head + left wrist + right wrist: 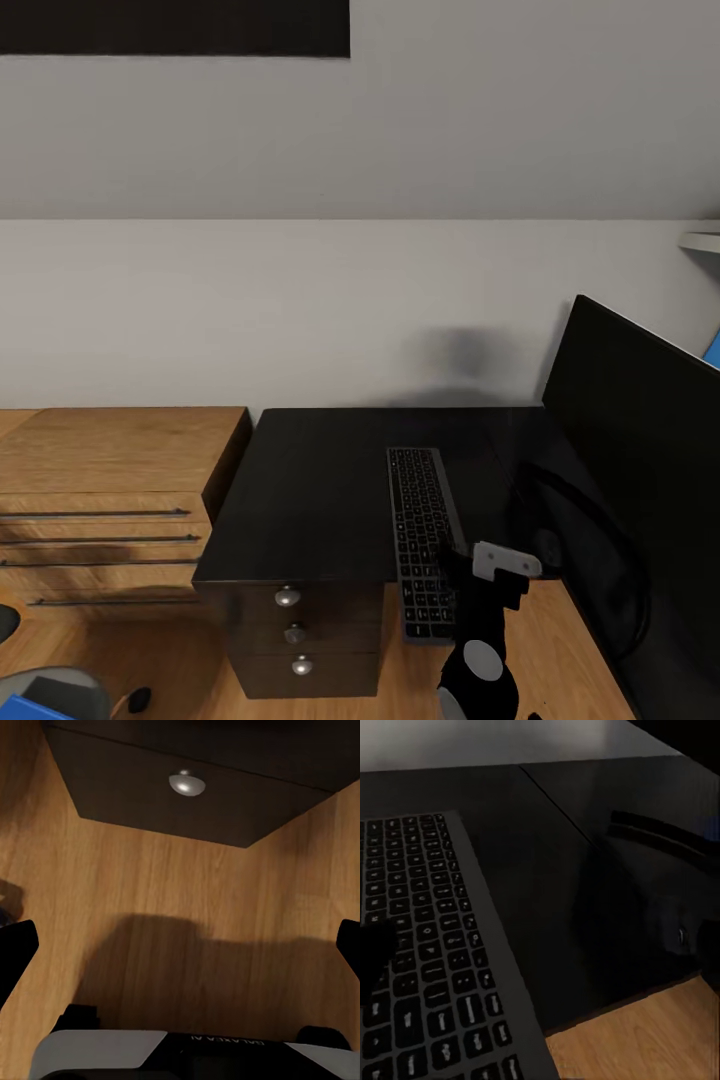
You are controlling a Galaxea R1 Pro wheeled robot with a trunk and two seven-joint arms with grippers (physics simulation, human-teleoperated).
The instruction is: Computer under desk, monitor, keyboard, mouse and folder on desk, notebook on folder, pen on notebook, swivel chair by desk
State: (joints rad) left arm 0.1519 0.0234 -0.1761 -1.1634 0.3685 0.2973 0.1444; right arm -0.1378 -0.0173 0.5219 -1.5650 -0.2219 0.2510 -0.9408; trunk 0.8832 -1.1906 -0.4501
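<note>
Low and right of centre in the head view, the long slim dark grey keyboard (424,540) lies on the black L-shaped worktop (310,490), its near end overhanging the front edge, beside the wide black monitor (640,450). Right claw (470,575) hangs over that end; whether it grips, I cannot tell. Left claw (180,945) gapes empty. Keyboard looks light, stiff, best pinched across a long edge.
</note>
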